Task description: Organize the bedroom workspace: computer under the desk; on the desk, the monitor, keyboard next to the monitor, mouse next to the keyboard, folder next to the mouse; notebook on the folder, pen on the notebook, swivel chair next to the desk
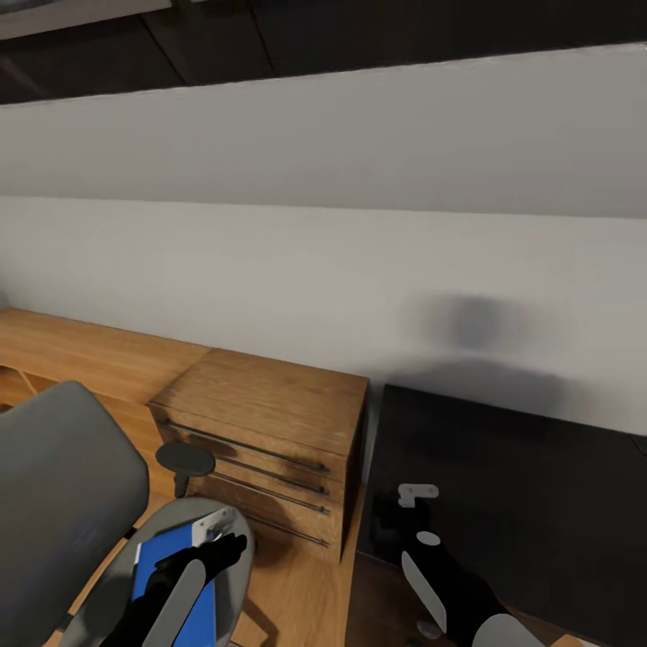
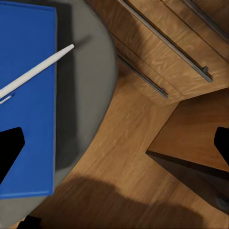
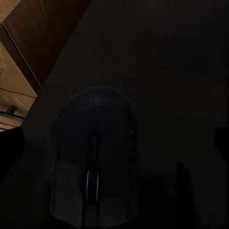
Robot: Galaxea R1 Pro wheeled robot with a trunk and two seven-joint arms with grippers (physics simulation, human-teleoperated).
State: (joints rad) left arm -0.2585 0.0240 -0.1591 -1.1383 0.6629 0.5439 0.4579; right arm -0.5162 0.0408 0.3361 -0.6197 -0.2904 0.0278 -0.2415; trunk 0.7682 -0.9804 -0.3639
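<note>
Claws wide open | left above folder | right over mouse

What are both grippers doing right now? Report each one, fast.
Left gripper: open, empty, above the folder and pen on the swivel chair.
Right gripper: open, empty, over the mouse on the desk.

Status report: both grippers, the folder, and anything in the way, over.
Left gripper open above folder on swivel chair, pen on folder. Right gripper open over mouse on desk. Wooden drawer cabinet between chair and desk.
</note>
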